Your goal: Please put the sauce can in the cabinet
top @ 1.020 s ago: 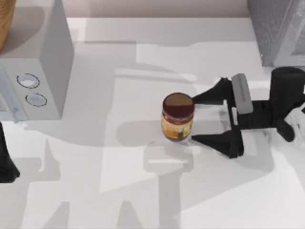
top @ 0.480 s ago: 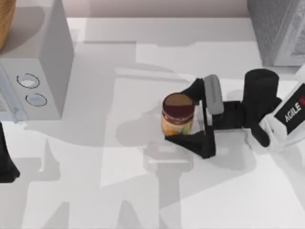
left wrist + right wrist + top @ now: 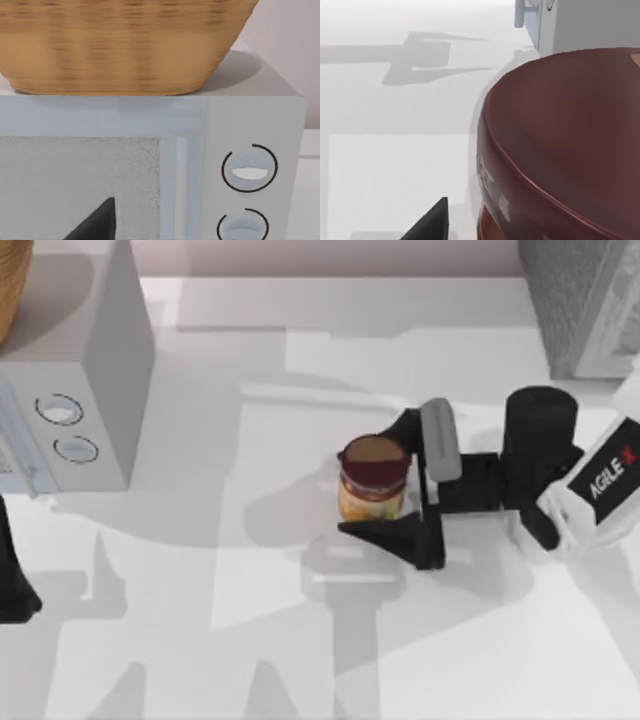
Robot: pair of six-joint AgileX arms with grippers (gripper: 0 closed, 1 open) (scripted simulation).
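The sauce can (image 3: 373, 480) stands upright on the white table near its middle, with a maroon-brown top and a yellow-orange label. My right gripper (image 3: 372, 478) reaches in from the right, open, with one black finger on each side of the can and close to its wall. In the right wrist view the can's maroon top (image 3: 560, 135) looms very near, beside one dark fingertip (image 3: 430, 222). A grey cabinet (image 3: 585, 300) stands at the back right corner. My left arm (image 3: 10, 575) is parked at the left edge.
A white microwave (image 3: 70, 390) stands at the back left, with a woven basket (image 3: 125, 45) on top of it. The left wrist view faces the microwave's door and dials (image 3: 248, 168). Bare table lies in front of the can.
My right gripper has moved left, from beside the can to straddling it. The can has stayed in place and upright.
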